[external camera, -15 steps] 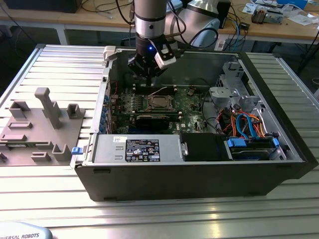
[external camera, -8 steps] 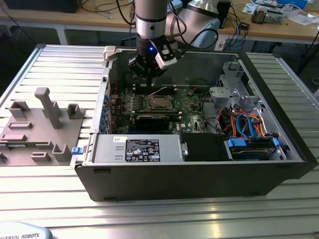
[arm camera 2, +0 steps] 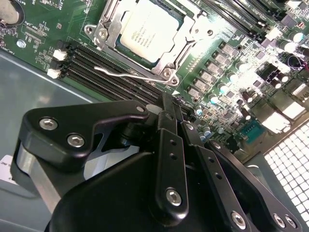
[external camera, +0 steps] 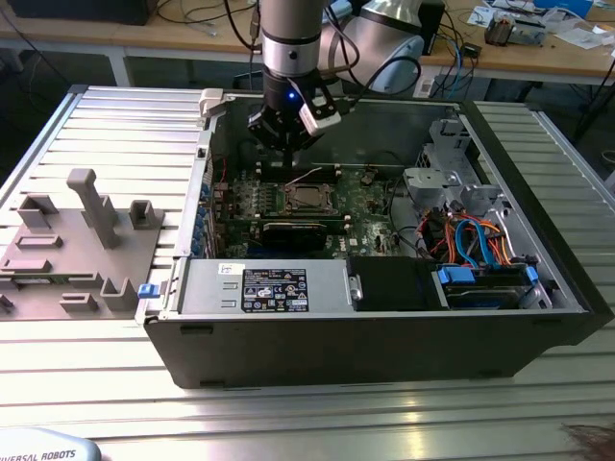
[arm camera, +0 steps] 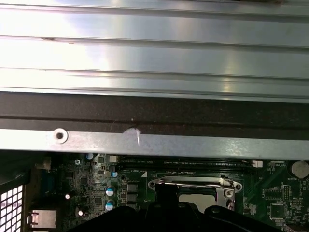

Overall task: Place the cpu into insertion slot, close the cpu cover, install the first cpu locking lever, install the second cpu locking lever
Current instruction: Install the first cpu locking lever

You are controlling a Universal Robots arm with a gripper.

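Tool [arm camera 2: 166,104] fingers pressed together, empty, hovering above motherboard [arm camera 2: 231,63] nr insertion slot [arm camera 2: 145,36]; cpu [arm camera 2: 149,29] seated, cpu cover [arm camera 2: 108,36] down, lever [arm camera 2: 128,73] unlatched.

Silvery cpu [arm camera 2: 146,30] seated under shut cpu cover [arm camera 2: 110,30]

Printed label [external camera: 274,289] — its text seemingly too small to read.

The end effector [arm camera: 166,210] hides part of the cpu cover [arm camera: 195,185] in the first wrist view.
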